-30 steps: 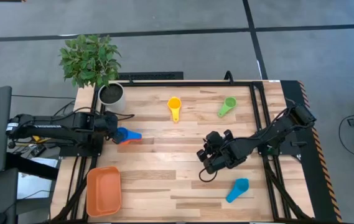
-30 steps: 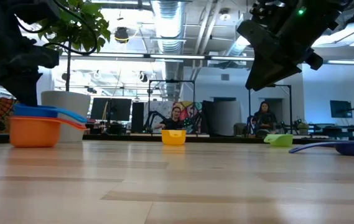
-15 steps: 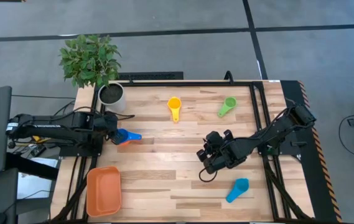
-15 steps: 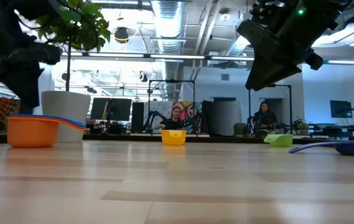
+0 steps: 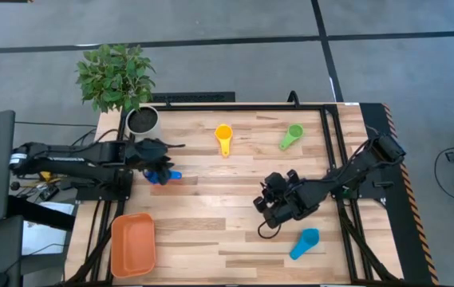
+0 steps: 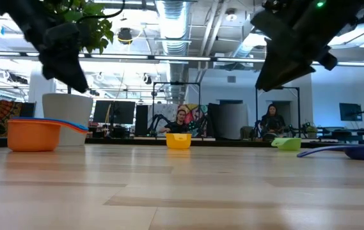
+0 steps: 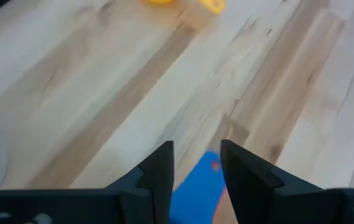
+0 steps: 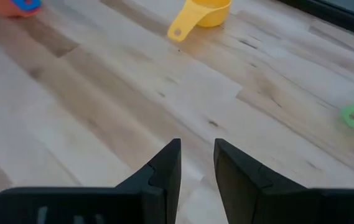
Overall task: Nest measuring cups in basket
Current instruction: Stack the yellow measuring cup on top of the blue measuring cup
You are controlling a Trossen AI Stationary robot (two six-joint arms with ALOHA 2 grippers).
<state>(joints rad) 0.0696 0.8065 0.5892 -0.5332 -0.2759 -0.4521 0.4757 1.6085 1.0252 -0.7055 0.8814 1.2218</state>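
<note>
Left gripper (image 5: 163,156) hovers above the table, fingers parted (a narrow gap); right gripper (image 5: 268,209) likewise

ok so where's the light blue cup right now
In the high view the light blue cup lies alone on the table's near right part, just below the right gripper, far from the orange basket at the near left corner.
</note>
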